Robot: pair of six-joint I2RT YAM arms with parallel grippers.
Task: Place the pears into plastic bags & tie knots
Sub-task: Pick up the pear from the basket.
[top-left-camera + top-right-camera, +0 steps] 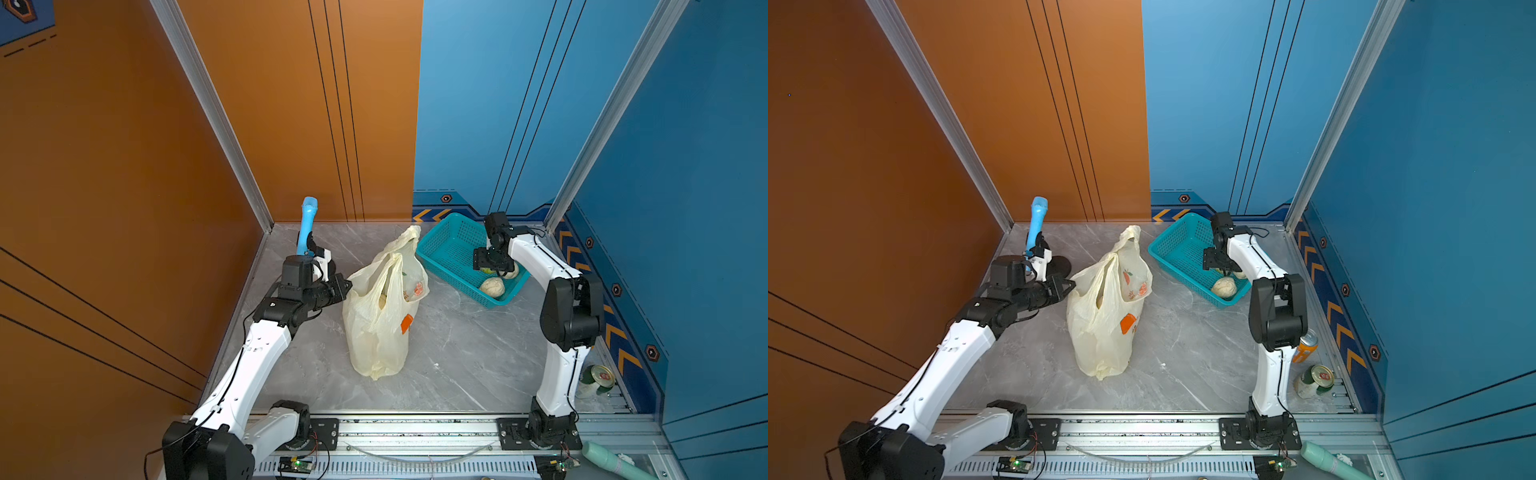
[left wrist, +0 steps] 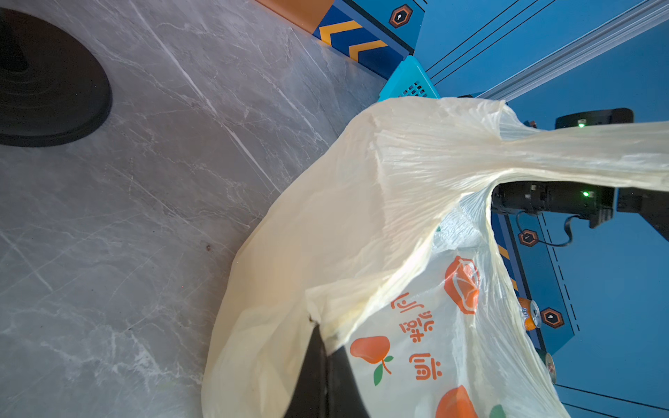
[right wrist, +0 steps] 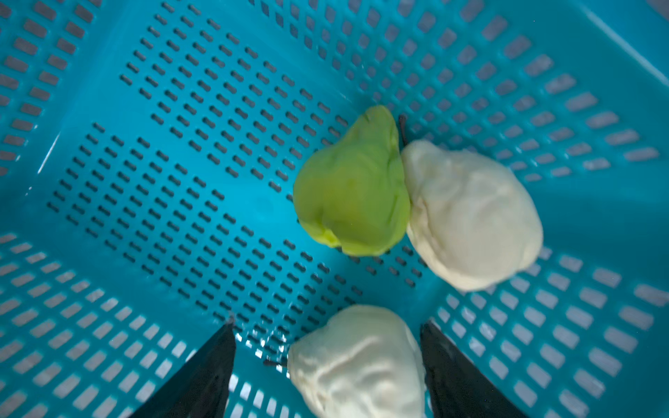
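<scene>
In both top views the plastic bag (image 1: 378, 328) stands near the middle of the grey marbled table (image 1: 457, 353), pale yellow and translucent, printed with orange fruits and orange characters too small there to read; one handle loop rises free toward the back wall; the left gripper (image 1: 347, 286) is clenched on the bag's rim beside the mouth; toward the right arm lies the teal basket (image 1: 440, 232), holding a lumpy cream pear (image 1: 492, 286), and the right gripper (image 1: 494, 270) hangs just over the fruit behind it; a blue-handled tool (image 1: 307, 224) stands behind the left arm, a green can (image 1: 598, 380) with a red lid lies by the right arm's base, its label unreadable, and in a top view an orange can (image 1: 1306, 347) shows beside it; in the left wrist view the bag fills the middle and right of the frame, its wrinkled film drawn taut from the dark fingers (image 2: 315, 380) that pinch its edge; the orange characters (image 2: 416, 322) are sharp here but I cannot read them, and a printed orange pear with a green leaf sits beside them; a black round base (image 2: 47, 83) rests on the table, well apart; in the right wrist view the green pear (image 3: 353, 188), smooth and bright, touches a second cream pear (image 3: 470, 217) on the perforated basket floor; the nearer cream pear lies between the right gripper's spread fingers (image 3: 202, 376), which stand released, one just beside it and one clear of it.
</scene>
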